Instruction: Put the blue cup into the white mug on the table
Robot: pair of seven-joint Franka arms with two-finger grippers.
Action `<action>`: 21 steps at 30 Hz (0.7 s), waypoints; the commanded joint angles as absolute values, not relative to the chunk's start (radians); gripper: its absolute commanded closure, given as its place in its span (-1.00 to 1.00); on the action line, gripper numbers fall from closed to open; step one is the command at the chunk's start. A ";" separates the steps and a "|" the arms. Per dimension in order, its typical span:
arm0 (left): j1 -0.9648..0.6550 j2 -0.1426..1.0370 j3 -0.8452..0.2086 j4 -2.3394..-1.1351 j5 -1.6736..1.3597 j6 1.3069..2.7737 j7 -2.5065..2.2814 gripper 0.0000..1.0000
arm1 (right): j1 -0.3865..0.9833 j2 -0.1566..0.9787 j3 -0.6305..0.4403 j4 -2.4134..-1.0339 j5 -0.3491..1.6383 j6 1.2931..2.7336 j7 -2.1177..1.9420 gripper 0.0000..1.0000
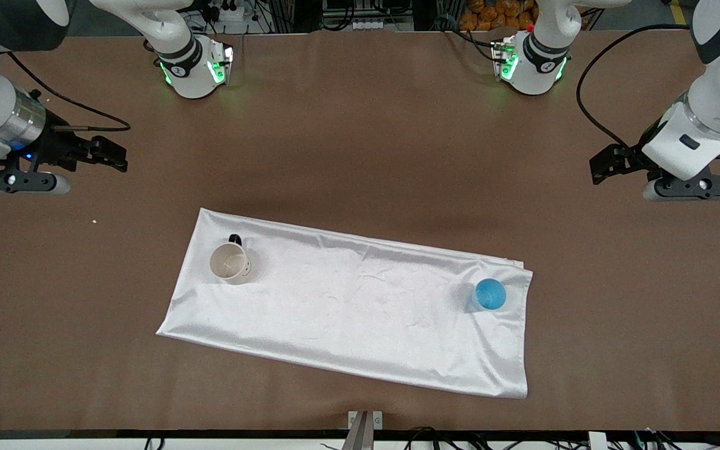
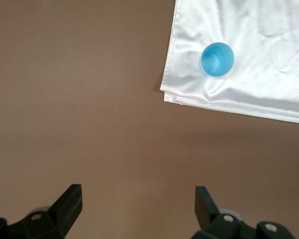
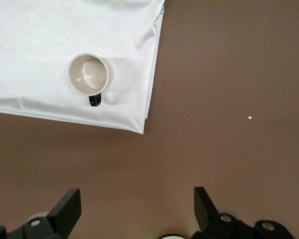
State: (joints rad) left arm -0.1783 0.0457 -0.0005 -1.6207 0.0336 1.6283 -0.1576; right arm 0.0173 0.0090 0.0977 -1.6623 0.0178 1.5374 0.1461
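The blue cup [image 1: 490,295] [image 2: 217,59] stands upright on the white cloth, near the cloth's corner toward the left arm's end of the table [image 1: 360,137]. The white mug [image 1: 230,262] [image 3: 88,74] stands upright and empty at the cloth's end toward the right arm, with its black handle pointing toward the robots' bases. My left gripper [image 1: 599,167] [image 2: 138,199] hangs open over bare table, apart from the cup, with nothing between its fingers. My right gripper [image 1: 117,156] [image 3: 137,199] is likewise open and empty over bare table, apart from the mug.
A white satin cloth [image 1: 347,306] [image 2: 259,64] [image 3: 35,50] lies slanted under both vessels. The arms' bases [image 1: 194,65] [image 1: 532,62] stand at the table's edge farthest from the front camera. A small white crumb [image 1: 94,220] [image 3: 249,117] lies toward the right arm's end. A metal bracket [image 1: 365,422] sits at the near edge.
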 commanded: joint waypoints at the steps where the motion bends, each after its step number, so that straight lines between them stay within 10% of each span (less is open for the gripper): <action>1: -0.179 0.080 -0.026 -1.591 0.055 1.615 -0.141 -1.00 | 0.015 0.002 0.097 -1.689 0.038 1.552 0.132 -1.00; 21: -0.181 0.215 -0.115 -1.589 0.057 1.735 -0.144 -1.00 | 0.025 -0.002 0.097 -1.787 0.038 1.664 0.049 -1.00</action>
